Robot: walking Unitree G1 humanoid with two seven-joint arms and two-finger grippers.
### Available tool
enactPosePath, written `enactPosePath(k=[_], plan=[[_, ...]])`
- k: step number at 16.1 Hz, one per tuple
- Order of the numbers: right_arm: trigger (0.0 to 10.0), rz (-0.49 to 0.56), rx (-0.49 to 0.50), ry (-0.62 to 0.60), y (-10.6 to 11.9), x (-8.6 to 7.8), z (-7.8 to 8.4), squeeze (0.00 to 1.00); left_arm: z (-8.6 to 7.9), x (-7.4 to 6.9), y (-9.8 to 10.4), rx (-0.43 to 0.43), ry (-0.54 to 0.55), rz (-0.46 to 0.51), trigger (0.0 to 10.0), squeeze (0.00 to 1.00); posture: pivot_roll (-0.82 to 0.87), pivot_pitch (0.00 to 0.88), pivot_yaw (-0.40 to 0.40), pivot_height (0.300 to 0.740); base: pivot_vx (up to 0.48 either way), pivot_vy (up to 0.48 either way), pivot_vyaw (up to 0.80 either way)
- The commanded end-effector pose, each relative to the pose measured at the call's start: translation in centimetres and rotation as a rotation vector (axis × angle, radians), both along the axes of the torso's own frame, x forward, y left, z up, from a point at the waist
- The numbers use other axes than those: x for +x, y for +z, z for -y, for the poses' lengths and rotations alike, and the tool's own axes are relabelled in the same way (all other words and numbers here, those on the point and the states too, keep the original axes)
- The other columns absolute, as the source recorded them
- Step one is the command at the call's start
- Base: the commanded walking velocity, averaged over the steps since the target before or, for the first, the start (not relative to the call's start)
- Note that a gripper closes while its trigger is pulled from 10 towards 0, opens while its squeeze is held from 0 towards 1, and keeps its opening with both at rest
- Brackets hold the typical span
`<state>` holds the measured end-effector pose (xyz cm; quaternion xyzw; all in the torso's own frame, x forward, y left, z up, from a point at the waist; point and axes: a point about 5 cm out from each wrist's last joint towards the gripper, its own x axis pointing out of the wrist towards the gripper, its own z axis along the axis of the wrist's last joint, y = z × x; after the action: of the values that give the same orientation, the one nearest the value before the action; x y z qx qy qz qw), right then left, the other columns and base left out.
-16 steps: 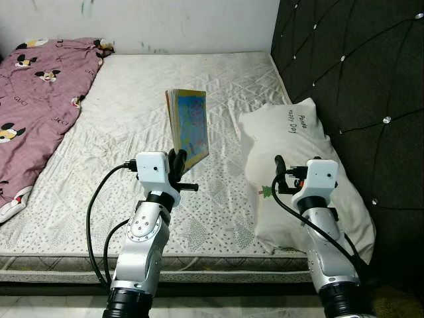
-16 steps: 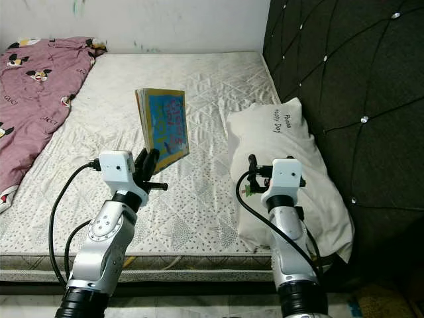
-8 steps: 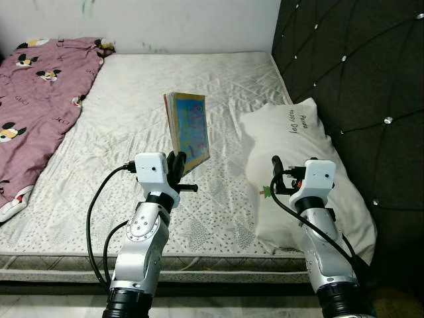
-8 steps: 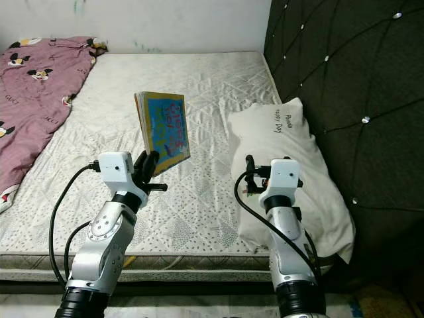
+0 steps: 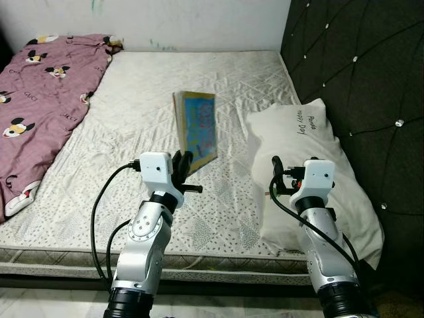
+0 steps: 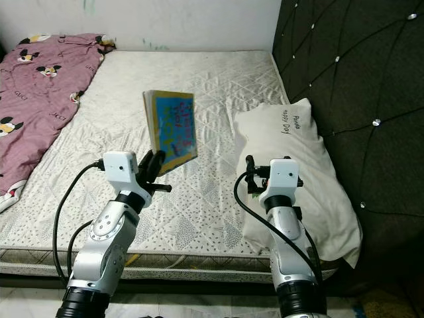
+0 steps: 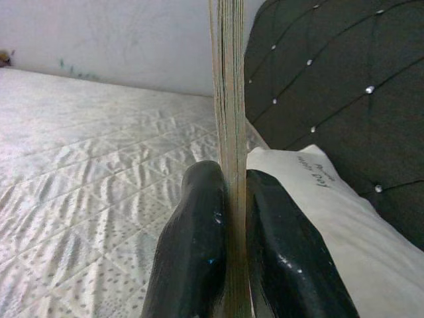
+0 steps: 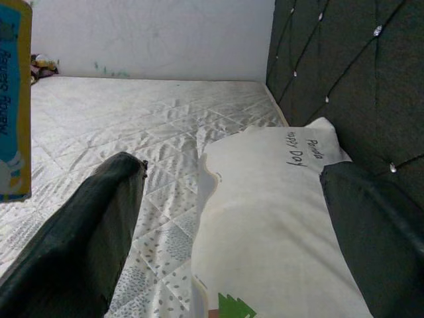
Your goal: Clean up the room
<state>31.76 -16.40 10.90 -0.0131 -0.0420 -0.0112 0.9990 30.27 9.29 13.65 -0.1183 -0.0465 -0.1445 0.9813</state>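
My left gripper (image 5: 184, 163) is shut on a thin blue picture book (image 5: 197, 130), held upright on edge above the mattress (image 5: 132, 112). In the left wrist view both black fingers (image 7: 199, 245) press the book's edge (image 7: 228, 132) between them. My right gripper (image 5: 275, 173) is open and holds nothing. It hovers over the near part of a white pillow (image 5: 311, 165) lying along the black headboard. The right wrist view has the pillow (image 8: 278, 199) between the spread fingers (image 8: 86, 232) and the book (image 8: 14, 99) off to one side.
A purple cartoon-print blanket (image 5: 40, 99) lies over the mattress's left side. The black tufted headboard (image 5: 358, 79) stands along the right. A white wall (image 5: 165, 23) closes the far end. The mattress's front edge (image 5: 199, 265) runs just below my arms.
The camera has shifted, so the whole bed sits slightly higher and further right in the picture. The book stays upright in the left gripper, and the right gripper stays open over the pillow.
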Motion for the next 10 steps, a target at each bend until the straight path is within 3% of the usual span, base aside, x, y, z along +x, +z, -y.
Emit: enactPosePath(k=[1, 10], plan=[[10.0, -0.020, 0.002, 0.004, -0.37, -0.09, -0.12, 0.00, -0.06, -0.14, 1.05, -0.011, -0.003, 0.053, 10.0, 0.00, -0.11, 0.111, 0.034, 0.740, 0.000, 0.000, 0.00], [10.0, -0.016, -0.006, 0.026, -0.42, -0.18, -0.42, 0.00, 0.11, -0.01, 0.94, 0.004, 0.010, 0.048, 10.0, 0.00, -0.11, 0.108, 0.033, 0.740, 0.000, 0.000, 0.00]])
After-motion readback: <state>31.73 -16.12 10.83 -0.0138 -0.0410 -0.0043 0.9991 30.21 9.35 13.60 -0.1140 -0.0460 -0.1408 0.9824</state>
